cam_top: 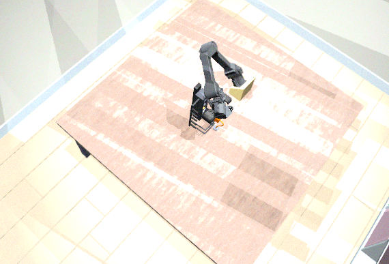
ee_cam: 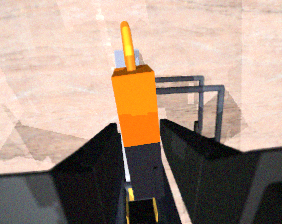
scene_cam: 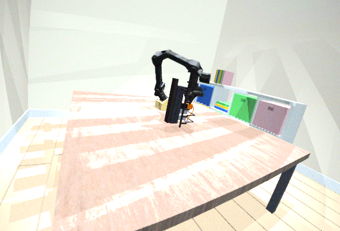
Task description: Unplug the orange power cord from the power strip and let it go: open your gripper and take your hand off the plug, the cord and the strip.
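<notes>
A: Where is the gripper (ee_cam: 142,150) in the wrist view?

B: Low in the frame, its two dark fingers on either side of the orange plug (ee_cam: 135,107); the gap is narrow and the fingers are around the plug but not clamped on it.

A: And the plug itself?

B: Orange at the far end, dark nearer the camera, standing between the jaws; a short orange cord (ee_cam: 127,42) rises from its far end and curls over; a dark wire frame (ee_cam: 209,102) sits just to the right of it above the counter (ee_cam: 52,75).

A: What does the exterior view add?

B: The arm (scene_cam: 176,60) arches over from its base and points down beside a tall dark power strip (scene_cam: 173,101) that stands upright on the counter; the orange plug shows just beside the strip, under the wrist; whether the plug's prongs are in the strip or out, I cannot tell.

A: Anything else near?

B: A pale tan block (cam_top: 241,89) lies on the counter beside the arm's base; a shelf with coloured bins (scene_cam: 243,107) stands behind the counter, well apart.
</notes>
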Available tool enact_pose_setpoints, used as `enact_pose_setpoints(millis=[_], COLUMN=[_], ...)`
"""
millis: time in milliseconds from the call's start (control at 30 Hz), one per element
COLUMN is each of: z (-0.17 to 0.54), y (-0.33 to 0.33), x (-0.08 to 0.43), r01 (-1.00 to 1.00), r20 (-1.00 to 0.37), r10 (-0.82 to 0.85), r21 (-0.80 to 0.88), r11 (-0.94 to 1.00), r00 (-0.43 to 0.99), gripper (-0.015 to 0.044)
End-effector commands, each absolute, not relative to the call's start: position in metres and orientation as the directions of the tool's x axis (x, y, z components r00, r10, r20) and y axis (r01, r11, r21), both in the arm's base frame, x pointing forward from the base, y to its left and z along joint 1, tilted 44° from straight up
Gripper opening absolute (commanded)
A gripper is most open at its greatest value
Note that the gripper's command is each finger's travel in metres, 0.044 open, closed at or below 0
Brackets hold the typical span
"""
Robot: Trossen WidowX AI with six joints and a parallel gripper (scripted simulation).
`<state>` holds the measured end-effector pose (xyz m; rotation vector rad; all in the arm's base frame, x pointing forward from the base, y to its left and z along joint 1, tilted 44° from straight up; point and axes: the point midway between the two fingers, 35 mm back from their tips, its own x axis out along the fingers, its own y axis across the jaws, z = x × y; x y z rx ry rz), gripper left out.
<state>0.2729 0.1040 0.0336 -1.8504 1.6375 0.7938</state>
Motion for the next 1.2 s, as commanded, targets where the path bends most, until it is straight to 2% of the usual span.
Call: enact_pose_setpoints(millis=[0,367,900,1167], z=[0.034,0.034,0.022,0.03], y=[0.104,0.104,0.118,0.113], x=[0.273,0.273,0.273,0.275], r01=[-0.993,-0.993,-0.993,-0.993], r20=[-0.733,-0.733,-0.733,-0.729], r10=[-0.675,-0.675,-0.674,-0.679], r21=[-0.011,-0.011,-0.009,-0.004], r11=[-0.115,-0.115,-0.117,-0.121], r00=[0.086,0.086,0.086,0.086], gripper=[0.0075,0.0001,0.0,0.021])
